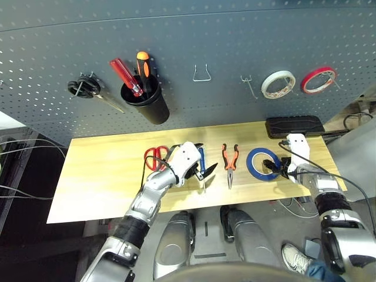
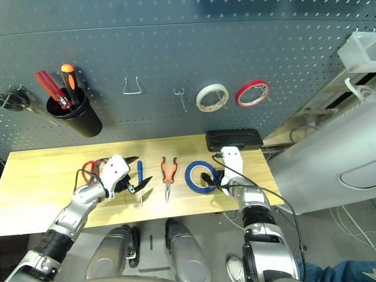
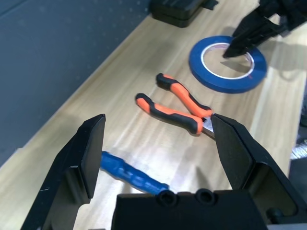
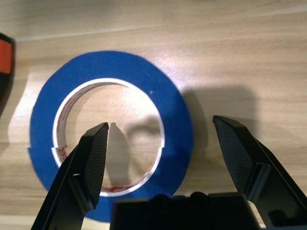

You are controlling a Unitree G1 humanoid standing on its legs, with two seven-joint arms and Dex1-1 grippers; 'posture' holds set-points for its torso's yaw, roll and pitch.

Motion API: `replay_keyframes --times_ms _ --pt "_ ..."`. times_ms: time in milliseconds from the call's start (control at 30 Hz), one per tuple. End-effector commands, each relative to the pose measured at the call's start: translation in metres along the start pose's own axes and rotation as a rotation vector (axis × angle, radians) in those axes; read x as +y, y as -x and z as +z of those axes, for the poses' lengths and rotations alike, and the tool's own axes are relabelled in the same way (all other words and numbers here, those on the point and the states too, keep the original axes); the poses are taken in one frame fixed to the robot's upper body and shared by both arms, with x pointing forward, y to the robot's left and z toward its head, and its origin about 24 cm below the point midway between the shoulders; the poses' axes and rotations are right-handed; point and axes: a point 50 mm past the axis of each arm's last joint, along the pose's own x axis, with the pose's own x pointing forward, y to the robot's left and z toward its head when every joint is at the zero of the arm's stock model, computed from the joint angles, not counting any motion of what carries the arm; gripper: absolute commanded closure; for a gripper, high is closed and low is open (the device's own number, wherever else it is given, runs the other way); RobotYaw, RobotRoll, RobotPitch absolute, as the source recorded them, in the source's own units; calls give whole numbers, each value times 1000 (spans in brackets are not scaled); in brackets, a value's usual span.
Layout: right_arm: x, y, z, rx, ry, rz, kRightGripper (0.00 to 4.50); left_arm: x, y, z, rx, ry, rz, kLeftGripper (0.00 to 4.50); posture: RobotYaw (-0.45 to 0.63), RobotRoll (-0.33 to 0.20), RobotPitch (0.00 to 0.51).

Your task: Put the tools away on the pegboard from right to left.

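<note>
On the wooden table lie, from left to right, red-handled scissors (image 1: pixel 155 157), a small blue-handled screwdriver (image 1: pixel 201 160), orange-and-black pliers (image 1: pixel 230 160) and a blue tape roll (image 1: pixel 262 163). My left gripper (image 1: pixel 204 158) hovers open just over the screwdriver (image 3: pixel 129 172), with the pliers (image 3: pixel 177 108) beyond it. Over the near right side of the tape roll (image 4: pixel 172 120) my right gripper (image 4: pixel 160 124) stands open, one finger above the roll's hole and the other outside its rim. The dark pegboard (image 1: pixel 205 35) rises behind the table.
On the pegboard hang a black cup holder (image 1: pixel 147 103) with a red and an orange screwdriver, a black-handled tool (image 1: pixel 84 88) at far left, two bare metal hooks (image 1: pixel 202 73), a white tape roll (image 1: pixel 278 83) and a red one (image 1: pixel 318 80). A black case (image 1: pixel 294 125) lies at the table's back right.
</note>
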Motion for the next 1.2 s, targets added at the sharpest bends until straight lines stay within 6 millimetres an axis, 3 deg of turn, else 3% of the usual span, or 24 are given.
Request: replay_keyframes --times_ms 33,67,167,467,833,1033,1200 --pt "1 -3 -19 88 -18 -15 0 -10 0 -1 3 -17 -43 19 52 0 267" --pt "1 -3 -19 88 -19 -15 0 -10 0 -1 3 -16 -44 19 52 0 268" --pt "3 -4 -18 91 -37 -24 629 -9 -2 0 -2 -17 -47 0 51 0 264" --pt "4 -4 -11 78 -49 -26 3695 -3 -3 -2 -2 -25 -34 0 44 0 227" --pt "7 4 8 -4 -24 23 3781 6 -4 -2 -6 -43 -16 0 47 0 195" --pt "24 30 25 -137 120 134 3781 11 -1 2 -40 -65 17 0 38 0 188" --pt "26 49 30 -265 269 146 3782 18 0 15 -129 -97 79 0 27 0 185"
